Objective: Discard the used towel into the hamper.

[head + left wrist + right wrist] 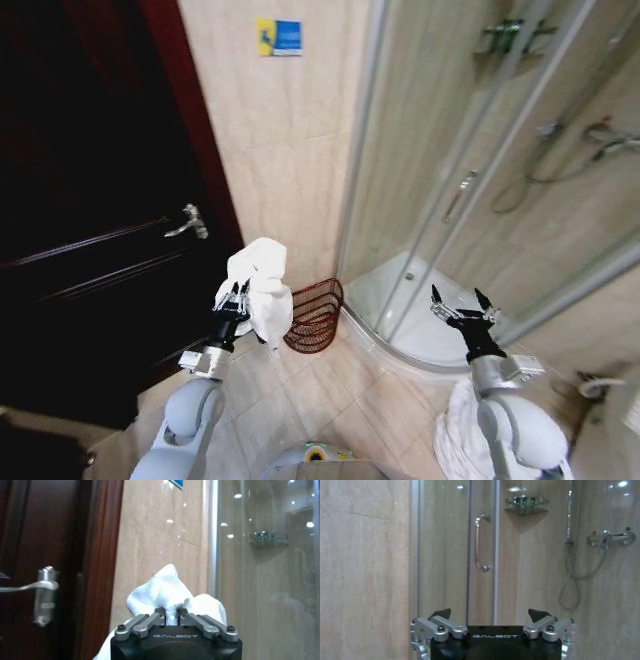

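Observation:
The white towel [262, 285] hangs bunched from my left gripper [236, 293], which is shut on it and held up in front of the tiled wall. In the left wrist view the towel [167, 592] bulges out past the closed fingers [159, 618]. The reddish-brown wire hamper [316, 317] stands on the floor in the corner, just to the right of and below the towel. My right gripper [460, 303] is raised on the right, in front of the shower enclosure, open and holding nothing; its fingers [441, 614] stand spread apart.
A dark wooden door [90, 200] with a metal handle [190, 222] fills the left. The glass shower enclosure [480, 180] and its white tray [420, 320] take up the right. A white heap [462, 435] lies low beside my right arm.

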